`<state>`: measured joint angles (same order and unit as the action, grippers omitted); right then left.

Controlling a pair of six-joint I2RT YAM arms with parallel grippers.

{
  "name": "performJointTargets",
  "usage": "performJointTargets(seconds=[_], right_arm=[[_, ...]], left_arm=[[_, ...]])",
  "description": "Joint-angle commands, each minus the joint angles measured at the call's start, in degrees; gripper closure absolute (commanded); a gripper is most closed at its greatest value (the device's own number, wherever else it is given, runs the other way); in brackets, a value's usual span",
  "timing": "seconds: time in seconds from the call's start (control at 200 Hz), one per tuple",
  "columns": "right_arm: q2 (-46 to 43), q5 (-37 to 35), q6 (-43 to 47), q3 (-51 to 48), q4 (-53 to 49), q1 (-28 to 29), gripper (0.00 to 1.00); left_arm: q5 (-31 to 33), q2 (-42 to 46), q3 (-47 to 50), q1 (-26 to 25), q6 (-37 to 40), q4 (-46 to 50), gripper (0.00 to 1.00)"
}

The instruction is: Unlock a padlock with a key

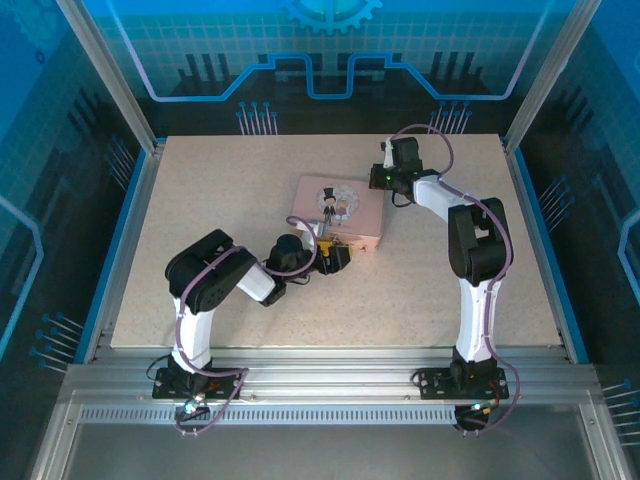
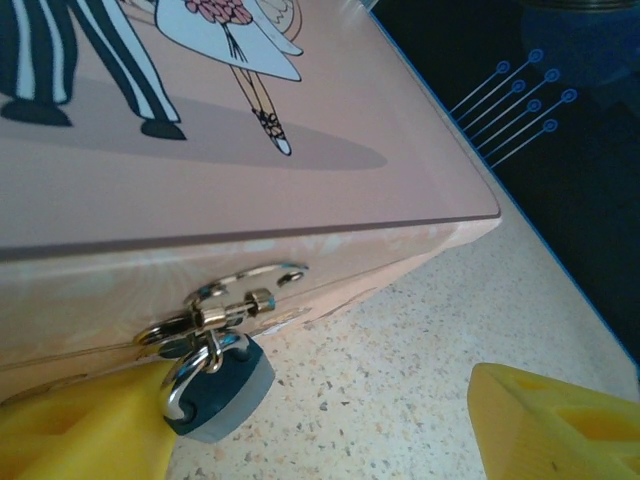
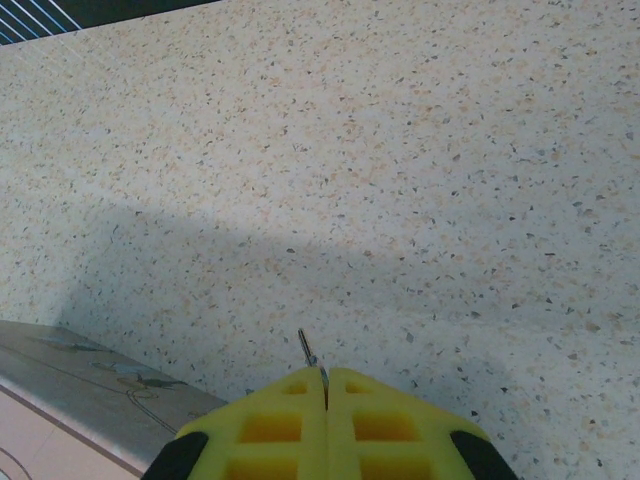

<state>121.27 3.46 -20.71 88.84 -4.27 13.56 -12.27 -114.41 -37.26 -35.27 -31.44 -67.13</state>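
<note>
Key (image 3: 311,352) clamped in right end effector (image 3: 326,378), left end effector (image 2: 320,405) spread

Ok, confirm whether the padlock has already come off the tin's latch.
No: in the left wrist view the padlock hangs by its shackle from the latch on the pink tin.

1 pink rectangular tin (image 1: 338,212) w/ cartoon pic on lid. 1 small teal-blue padlock (image 2: 225,395) w/ silver shackle. 1 thin dark metal key (image 3: 310,352). 1 silver hasp (image 2: 235,300) on tin front. 2 white-and-black robot arms: left arm (image 1: 205,285), right arm (image 1: 470,250). 2 grippers w/ yellow fingers (image 2: 560,430): left gripper (image 2: 320,430), right gripper (image 3: 326,378). 1 speckled beige table (image 1: 200,200).
</note>
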Motion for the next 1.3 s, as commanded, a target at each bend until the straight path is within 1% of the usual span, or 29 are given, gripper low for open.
performJointTargets(seconds=[0.0, 0.25, 0.375, 0.495, 0.595, 0.685, 0.785, 1.006, 1.071, 1.136, 1.296], right_arm=[[-1.5, 3.1, -0.6, -1.3, -3.3, 2.7, 1.00], [-1.4, 3.0, -0.5, -1.2, -3.5, 3.1, 1.00], [-1.4, 2.8, -0.3, -1.3, -3.6, 3.1, 1.00], [-1.5, 2.8, -0.3, -1.3, -3.6, 3.1, 1.00], [-1.4, 2.9, -0.2, -1.4, -3.5, 3.1, 1.00], [-1.5, 3.1, -0.4, -1.5, -3.4, 3.1, 1.00], [-1.7, 3.2, -0.5, -1.9, -3.0, 3.2, 1.00], [-2.0, 3.1, -0.5, -2.3, -2.9, 3.1, 1.00], [-2.0, 3.1, -0.5, -2.3, -2.8, 3.2, 1.00], [-2.0, 3.2, -0.5, -2.4, -2.8, 3.2, 1.00], [-1.9, 3.1, -0.7, -2.6, -2.7, 3.4, 1.00]], left_arm=[[-5.2, -0.5, -1.3, -0.1, -1.0, -7.4, 0.29], [-4.0, -2.6, -3.4, -0.5, -2.3, -5.6, 0.28], [-3.8, -3.3, -4.6, -0.7, -3.2, -4.2, 0.36], [-2.8, -2.4, -3.2, -0.5, -3.0, -3.8, 0.41], [-2.9, -1.2, -1.8, -0.1, -3.3, -2.8, 0.41], [-2.9, -0.3, -0.9, 0.3, -3.3, -0.9, 0.45], [-2.9, 0.4, -0.1, 1.0, -3.9, -0.3, 0.45], [-3.5, 1.7, 0.9, 2.1, -4.3, 0.7, 0.52], [-3.5, 2.2, 1.5, 2.2, -4.5, 0.8, 0.51], [-3.4, 3.0, 2.1, 2.5, -4.4, 1.0, 0.44], [-3.0, 4.6, 3.4, 3.0, -4.1, 2.7, 0.44]])
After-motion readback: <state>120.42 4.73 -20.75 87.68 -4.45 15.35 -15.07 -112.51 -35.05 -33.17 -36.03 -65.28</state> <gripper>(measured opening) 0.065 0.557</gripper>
